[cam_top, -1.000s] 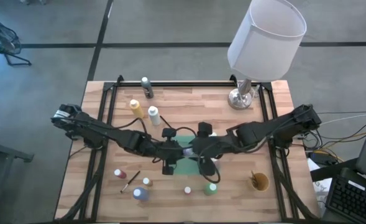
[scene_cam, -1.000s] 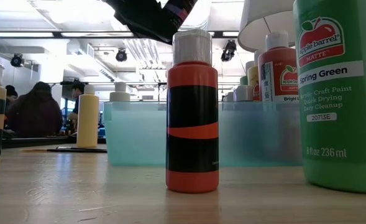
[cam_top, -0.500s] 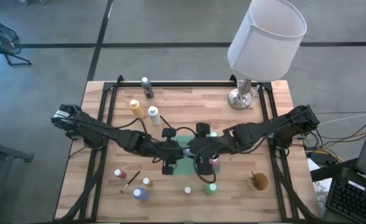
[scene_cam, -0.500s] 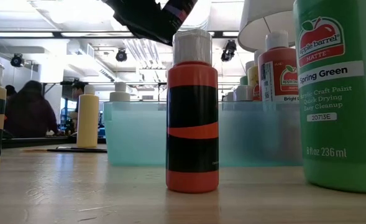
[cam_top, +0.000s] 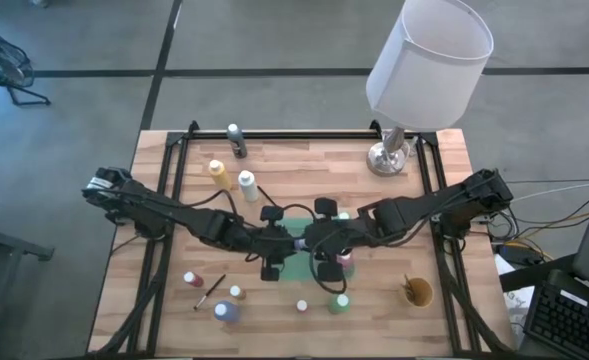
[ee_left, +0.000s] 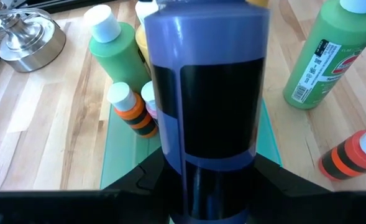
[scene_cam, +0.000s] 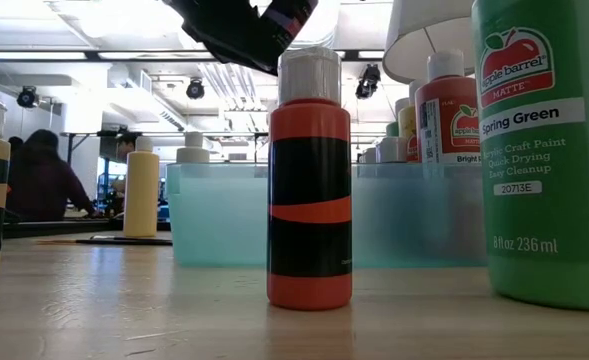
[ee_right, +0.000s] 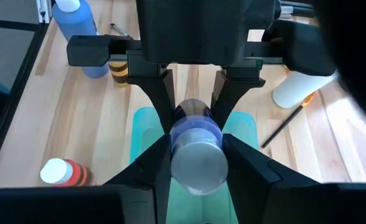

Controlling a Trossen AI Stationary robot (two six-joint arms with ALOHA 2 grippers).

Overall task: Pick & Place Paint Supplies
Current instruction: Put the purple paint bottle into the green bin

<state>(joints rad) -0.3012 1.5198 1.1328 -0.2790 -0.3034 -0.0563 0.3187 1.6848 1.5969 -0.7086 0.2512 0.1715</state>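
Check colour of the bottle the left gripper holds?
The bottle is purple-blue with a black label; left wrist view shows it best.

Bench [cam_top: 444, 210] was light wood planks with a black frame, centre of the high view. Floor [cam_top: 274, 40] around it was grey, crossed by dark seams. White-shaded lamp [cam_top: 429, 60] on a chrome base stood at the upper right of the bench. Keyboard [cam_top: 569, 320] and monitor edge sat at the lower right corner. In the low view, the room behind had a white ceiling with strip lights [scene_cam: 104, 55] and track spots; a seated person [scene_cam: 39, 180] was at the far left.
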